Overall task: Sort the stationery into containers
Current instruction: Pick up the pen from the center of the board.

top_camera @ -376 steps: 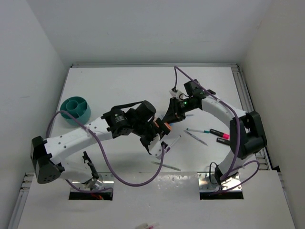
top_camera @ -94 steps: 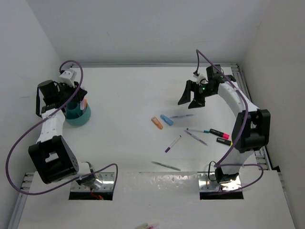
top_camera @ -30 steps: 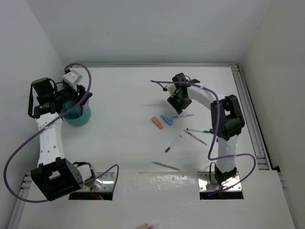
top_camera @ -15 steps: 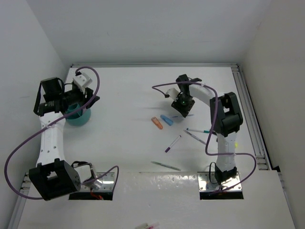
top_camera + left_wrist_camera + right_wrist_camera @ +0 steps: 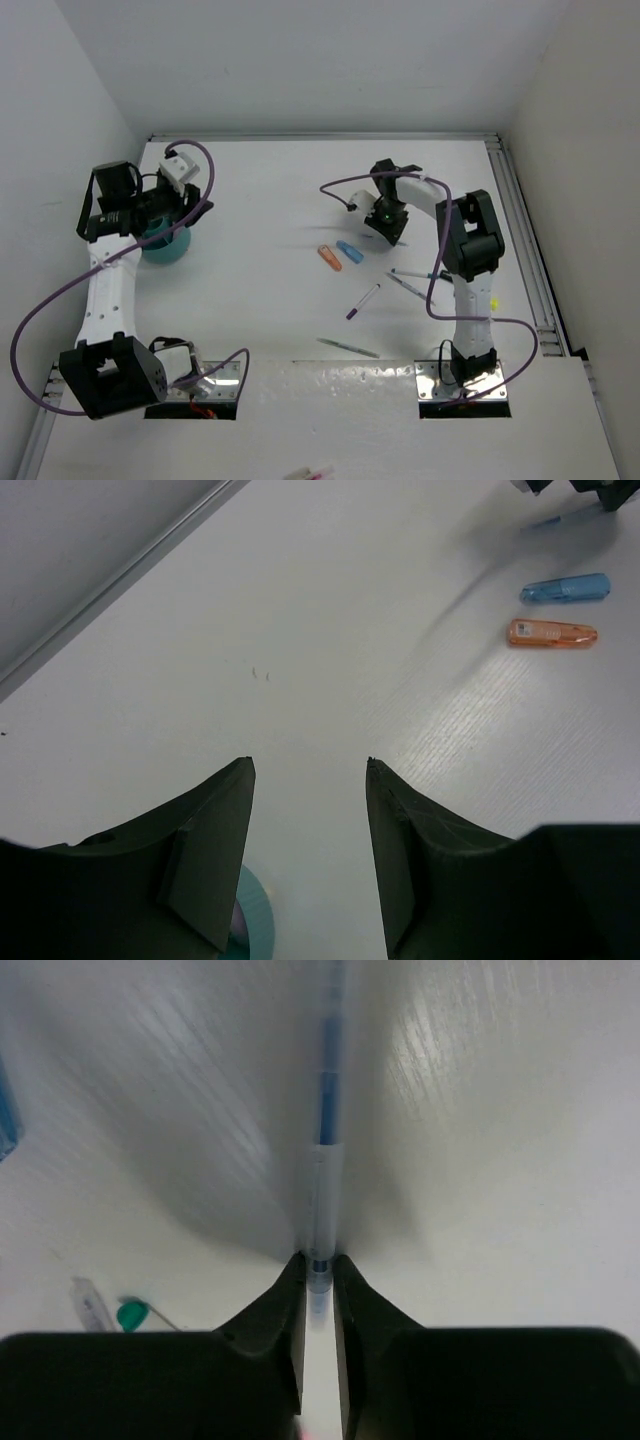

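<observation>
We see the right tool (image 5: pixel 318 1265) closed on a thin pen with a clear and blue barrel (image 5: pixel 325 1090), its two fingertips pinching the pen's near end. In the right wrist view the pen's long axis runs straight away from the tool, up the picture, and the pen lies low along the white surface (image 5: pixel 270 200). From the top view the tool hides only a small part of it, and we can tell that it lies roughly left to right across the surface.

The left tool (image 5: pixel 308 765) is open, its jaws spread wide with nothing between them. It hangs just beside the round teal-green cup (image 5: pixel 165 246), whose rim shows at the bottom of the left wrist view, at the far left of the surface.

A stubby orange highlighter (image 5: pixel 330 258) and a stubby blue highlighter (image 5: pixel 350 251) lie flat, side by side and roughly parallel, near the middle, both slanting from far-left to near-right. Nearer the arm bases, a thin purple pen (image 5: pixel 363 301) slants the other way. A thin grey pen (image 5: pixel 349 347) lies almost crosswise, close to the near edge.
</observation>
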You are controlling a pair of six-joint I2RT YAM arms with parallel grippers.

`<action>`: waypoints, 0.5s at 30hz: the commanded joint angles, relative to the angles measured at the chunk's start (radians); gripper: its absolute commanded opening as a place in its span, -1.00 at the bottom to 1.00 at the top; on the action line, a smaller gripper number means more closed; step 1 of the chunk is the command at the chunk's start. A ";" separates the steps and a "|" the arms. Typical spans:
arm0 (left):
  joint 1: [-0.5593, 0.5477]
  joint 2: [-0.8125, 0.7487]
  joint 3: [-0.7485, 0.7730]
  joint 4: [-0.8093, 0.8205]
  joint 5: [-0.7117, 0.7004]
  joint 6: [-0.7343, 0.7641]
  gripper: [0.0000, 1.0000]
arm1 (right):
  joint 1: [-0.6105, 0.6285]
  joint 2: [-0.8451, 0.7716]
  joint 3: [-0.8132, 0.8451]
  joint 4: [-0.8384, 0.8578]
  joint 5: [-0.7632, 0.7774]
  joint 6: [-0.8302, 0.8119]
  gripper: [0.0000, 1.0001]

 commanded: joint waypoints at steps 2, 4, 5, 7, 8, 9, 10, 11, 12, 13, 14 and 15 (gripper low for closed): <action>-0.023 -0.011 -0.006 0.100 0.008 -0.047 0.09 | -0.008 0.007 -0.013 0.069 0.060 -0.059 -0.82; -0.032 -0.006 -0.007 0.123 0.003 -0.062 0.09 | -0.023 -0.005 -0.007 0.069 0.074 -0.053 -0.98; -0.041 -0.006 -0.011 0.149 0.002 -0.084 0.08 | -0.031 -0.023 0.002 0.072 0.074 -0.044 -1.00; -0.052 -0.008 -0.014 0.207 -0.006 -0.123 0.08 | -0.053 -0.048 0.014 0.079 0.078 -0.025 -1.00; -0.060 -0.008 -0.012 0.235 -0.013 -0.212 0.08 | -0.059 -0.075 0.030 0.085 0.074 0.001 -1.00; -0.064 -0.009 -0.011 0.264 -0.018 -0.270 0.08 | -0.062 -0.089 0.042 0.085 0.066 0.025 -1.00; -0.075 -0.012 -0.007 0.322 -0.014 -0.383 0.08 | -0.065 -0.123 0.077 0.070 0.033 0.074 -1.00; -0.078 -0.012 -0.006 0.350 -0.004 -0.435 0.08 | -0.065 -0.143 0.097 0.065 0.029 0.106 -1.00; -0.087 -0.014 -0.003 0.375 0.005 -0.490 0.08 | -0.063 -0.160 0.115 0.056 -0.022 0.146 -1.00; -0.109 -0.020 -0.006 0.425 0.006 -0.542 0.08 | -0.057 -0.180 0.135 0.043 -0.064 0.185 -1.00; -0.124 -0.023 -0.007 0.448 -0.001 -0.656 0.08 | -0.054 -0.224 0.164 0.036 -0.160 0.276 -1.00; -0.136 -0.028 -0.018 0.467 -0.035 -0.720 0.08 | -0.048 -0.249 0.166 0.039 -0.214 0.332 -1.00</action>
